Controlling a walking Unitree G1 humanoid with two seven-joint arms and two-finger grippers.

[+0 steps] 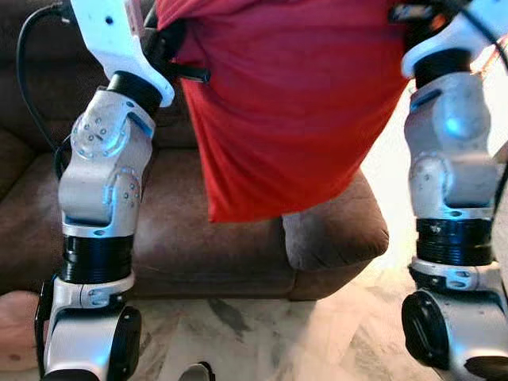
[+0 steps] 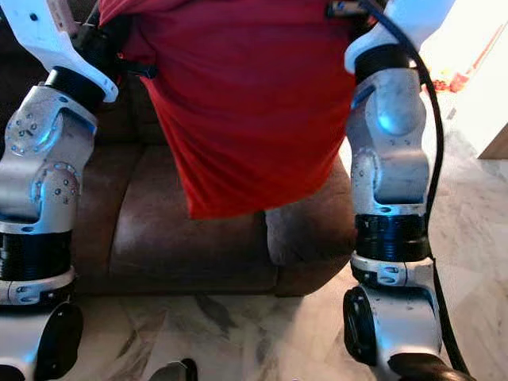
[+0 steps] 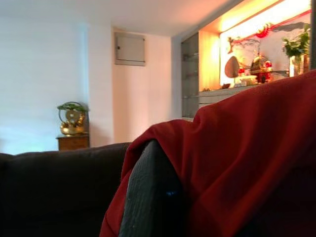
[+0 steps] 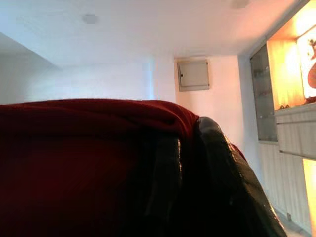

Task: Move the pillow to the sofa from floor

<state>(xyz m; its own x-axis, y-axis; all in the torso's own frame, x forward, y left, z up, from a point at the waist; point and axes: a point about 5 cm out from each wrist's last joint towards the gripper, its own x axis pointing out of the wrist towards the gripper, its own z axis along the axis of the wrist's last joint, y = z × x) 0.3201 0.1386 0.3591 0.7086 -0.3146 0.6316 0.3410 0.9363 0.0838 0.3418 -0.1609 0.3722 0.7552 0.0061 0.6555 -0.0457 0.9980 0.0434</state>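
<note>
A red pillow [image 1: 294, 103] hangs in the air between my two raised arms, its lower corner just above the seat of the brown sofa [image 1: 182, 230]. In the left wrist view my left gripper [image 3: 170, 168] is shut on the pillow [image 3: 247, 163]: one black finger [image 3: 148, 197] shows and red fabric folds over the other side. In the right wrist view my right gripper [image 4: 190, 163] also grips the pillow [image 4: 84, 163], with a black finger [image 4: 222, 187] pressed against the cloth. The pillow hides much of the sofa's back.
The sofa's right armrest [image 1: 337, 230] juts out below the pillow. Pale marble floor [image 1: 278, 333] lies in front of the sofa. A pinkish object [image 1: 16, 325] sits at the floor's left edge. A small wooden cabinet [image 3: 73, 142] stands behind the sofa.
</note>
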